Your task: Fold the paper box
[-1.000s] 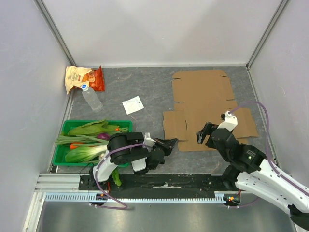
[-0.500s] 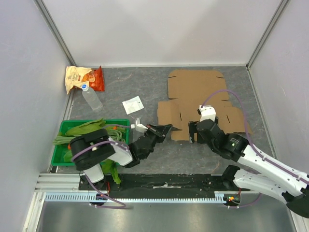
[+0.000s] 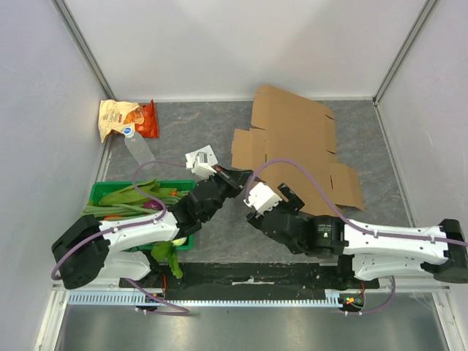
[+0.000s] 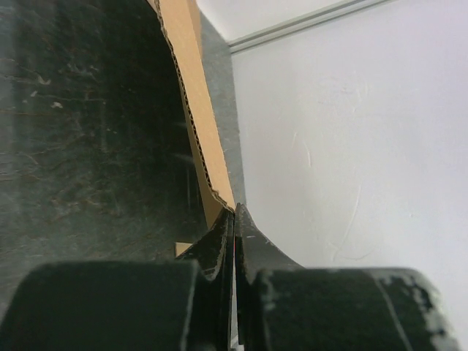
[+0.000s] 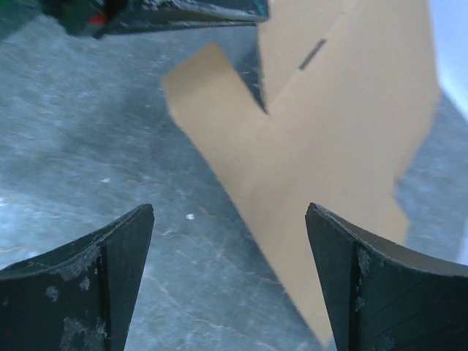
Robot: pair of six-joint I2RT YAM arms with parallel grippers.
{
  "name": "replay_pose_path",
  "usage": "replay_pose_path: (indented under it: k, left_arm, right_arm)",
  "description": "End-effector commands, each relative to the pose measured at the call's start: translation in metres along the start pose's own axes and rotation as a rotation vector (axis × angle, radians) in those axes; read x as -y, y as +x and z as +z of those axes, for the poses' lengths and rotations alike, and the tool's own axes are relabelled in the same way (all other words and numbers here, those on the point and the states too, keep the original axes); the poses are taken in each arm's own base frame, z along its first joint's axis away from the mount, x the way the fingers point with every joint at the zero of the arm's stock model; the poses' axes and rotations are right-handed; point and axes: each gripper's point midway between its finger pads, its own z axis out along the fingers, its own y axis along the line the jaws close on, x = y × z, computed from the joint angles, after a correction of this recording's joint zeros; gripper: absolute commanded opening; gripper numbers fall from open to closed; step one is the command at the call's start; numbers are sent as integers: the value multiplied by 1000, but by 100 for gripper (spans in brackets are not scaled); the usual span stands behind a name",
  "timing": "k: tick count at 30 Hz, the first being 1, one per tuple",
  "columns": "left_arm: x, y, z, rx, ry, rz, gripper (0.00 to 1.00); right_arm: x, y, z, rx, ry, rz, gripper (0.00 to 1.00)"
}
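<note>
Top external view shows the paper box unfolded around 1 o'clock, its left side held up off the grey table by the left gripper, its far edge tipped up in front of the back wall. The left gripper is pinching the box's flap corner at the box's 8 o'clock; in the left wrist view the cardboard edge runs straight into the pressed-together tips. The right gripper hangs spread wide over bare table at the box's 7 o'clock, touching nothing. A green crate of vegetables sits at 8 o'clock.
</note>
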Motion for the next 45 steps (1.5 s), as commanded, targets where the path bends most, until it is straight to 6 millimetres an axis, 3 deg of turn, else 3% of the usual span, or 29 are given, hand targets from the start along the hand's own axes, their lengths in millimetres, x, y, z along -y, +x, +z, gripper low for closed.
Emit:
replay_pose_path:
  k: [1, 3, 11, 14, 17, 20, 21, 25, 29, 31, 32, 33, 35, 36, 38, 39, 42, 43, 44, 45]
  left_arm:
    - [3, -13, -3, -36, -23, 88, 2]
    - [12, -18, -5, -45, -2, 78, 2]
    - [42, -29, -8, -61, 48, 63, 2]
    - [50, -33, -10, -62, 61, 65, 2]
    - [55, -35, -12, -65, 72, 62, 2]
    - [58, -35, -16, -70, 79, 59, 2]
    - [58, -37, -17, -67, 82, 56, 2]
    - [65, -42, -22, -60, 95, 59, 2]
    - [83, -57, -31, -30, 126, 163, 6]
    - [94, -71, -41, 7, 148, 274, 21]
    - [100, -78, -46, 22, 162, 306, 37]
    - [106, -83, -53, 37, 190, 385, 45]
    - [125, -99, -73, 79, 262, 454, 58]
    - [132, -100, -81, 78, 305, 544, 60]
    - [153, -110, -99, 95, 379, 625, 63]
    - [155, -103, -106, 56, 419, 721, 63]
    - [180, -105, -127, 38, 532, 867, 62]
    - [178, -106, -130, 25, 519, 898, 61]
    - [188, -109, -135, 38, 551, 949, 61]
    - [193, -112, -142, 49, 576, 976, 60]
  right_arm:
    - [34, -8, 0, 4, 239, -168, 92]
    - [47, -7, 0, 10, 344, -207, 90]
    - [30, -5, 11, 58, 326, -274, 87]
    - [35, -5, 11, 54, 375, -311, 87]
    - [52, -10, 3, 53, 517, -312, 85]
    - [59, -13, -1, 75, 593, -278, 76]
    - [63, -15, -3, 60, 606, -344, 69]
    - [75, -19, -12, 105, 658, -245, 48]
    - [83, -47, -19, 161, 618, -211, 28]
    - [91, -62, -22, 183, 589, -160, 12]
    - [101, -71, -28, 207, 563, -116, 4]
    - [105, -82, -21, 241, 493, -86, 0]
    - [127, -101, -35, 275, 456, -22, 0]
    - [133, -106, -32, 287, 416, -26, 0]
    - [152, -120, -48, 288, 397, -15, 0]
    - [161, -123, -51, 289, 395, -12, 0]
    - [168, -157, -76, 359, 282, -14, 0]
    - [159, -161, -80, 370, 204, -35, 0]
    - [155, -169, -87, 402, 152, -27, 0]
    - [158, -187, -105, 463, 102, 21, 0]
